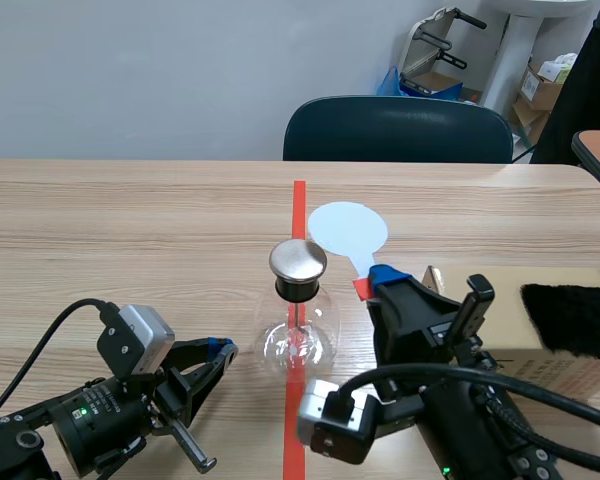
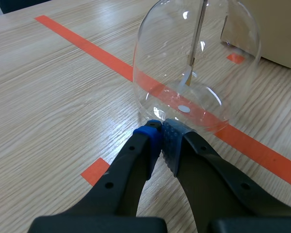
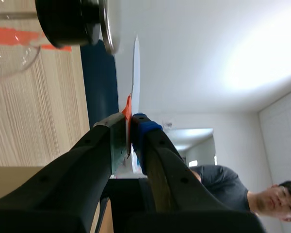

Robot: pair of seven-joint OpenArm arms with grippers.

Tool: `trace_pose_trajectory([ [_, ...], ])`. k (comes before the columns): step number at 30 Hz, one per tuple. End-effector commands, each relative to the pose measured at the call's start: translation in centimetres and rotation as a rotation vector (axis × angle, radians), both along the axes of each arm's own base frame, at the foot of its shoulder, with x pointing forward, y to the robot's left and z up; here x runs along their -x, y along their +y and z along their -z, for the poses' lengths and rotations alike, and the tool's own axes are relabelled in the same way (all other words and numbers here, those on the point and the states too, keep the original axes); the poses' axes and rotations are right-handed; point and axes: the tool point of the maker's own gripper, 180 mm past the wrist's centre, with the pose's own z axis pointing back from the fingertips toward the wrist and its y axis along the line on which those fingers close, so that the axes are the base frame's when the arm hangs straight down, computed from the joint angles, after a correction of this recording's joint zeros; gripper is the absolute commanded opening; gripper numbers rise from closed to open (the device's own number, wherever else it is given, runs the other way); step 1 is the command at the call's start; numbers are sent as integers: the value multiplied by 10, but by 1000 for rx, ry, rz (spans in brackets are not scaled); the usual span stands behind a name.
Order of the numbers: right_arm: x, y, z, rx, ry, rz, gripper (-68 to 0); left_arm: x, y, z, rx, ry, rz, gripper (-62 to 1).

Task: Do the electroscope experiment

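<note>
The electroscope (image 1: 298, 320) is a clear glass flask with a black neck and a shiny metal cap (image 1: 298, 260), standing on the red tape line. My right gripper (image 1: 375, 285) is shut on the red handle of a pale blue round paddle (image 1: 348, 230), held flat just right of the cap. In the right wrist view the paddle (image 3: 136, 68) shows edge-on between the fingers, close to the cap (image 3: 70, 22). My left gripper (image 1: 223, 350) is shut on nothing, low on the table left of the flask. Its fingertips (image 2: 162, 133) nearly touch the flask's base (image 2: 199, 63).
A cardboard box (image 1: 510, 300) lies at the right with a black furry cloth (image 1: 575, 318) on it, behind my right arm. A dark chair (image 1: 398, 130) stands across the table. A person (image 3: 242, 194) shows in the right wrist view, off the table.
</note>
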Motion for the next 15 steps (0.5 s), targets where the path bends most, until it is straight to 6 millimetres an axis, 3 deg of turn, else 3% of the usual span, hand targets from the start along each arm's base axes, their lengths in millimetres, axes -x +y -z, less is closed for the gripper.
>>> trace_pose_trajectory([
  [1, -2, 2, -12, -11, -42, -21, -658, -5, -3, -8, 19, -25, 3, -577],
  [15, 18, 33, -12, 3, -52, -224, -658, -5, -3, -8, 20, -25, 3, -577],
])
